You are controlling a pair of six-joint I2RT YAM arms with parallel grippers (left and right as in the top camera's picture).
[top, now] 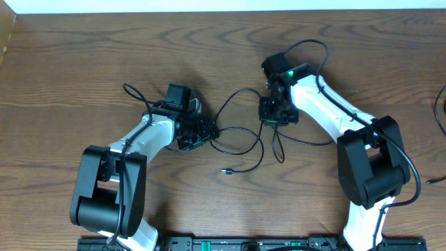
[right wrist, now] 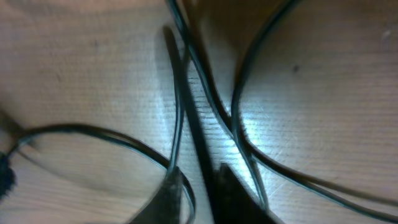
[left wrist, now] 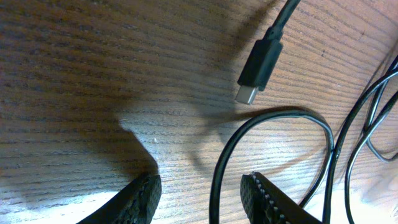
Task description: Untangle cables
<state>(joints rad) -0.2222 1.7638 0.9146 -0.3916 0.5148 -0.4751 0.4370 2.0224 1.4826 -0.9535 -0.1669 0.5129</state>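
Thin black cables (top: pixel 240 132) lie spread in loose loops on the wooden table between my two grippers, with a small plug end (top: pixel 226 171) in front. No white cord shows. My left gripper (top: pixel 197 132) is low at the loops' left end. In the left wrist view its fingers (left wrist: pixel 200 194) are open, one black strand (left wrist: pixel 217 186) runs between them, and a USB-C plug (left wrist: pixel 258 65) lies ahead. My right gripper (top: pixel 276 111) is at the loops' right end. The right wrist view is blurred; its fingers (right wrist: pixel 199 199) stand close together around a black strand (right wrist: pixel 186 106).
Another thin black cord (top: pixel 440 104) lies at the table's right edge. The table's far edge (top: pixel 223 10) runs along the top of the overhead view. Both arms' bases stand at the front edge.
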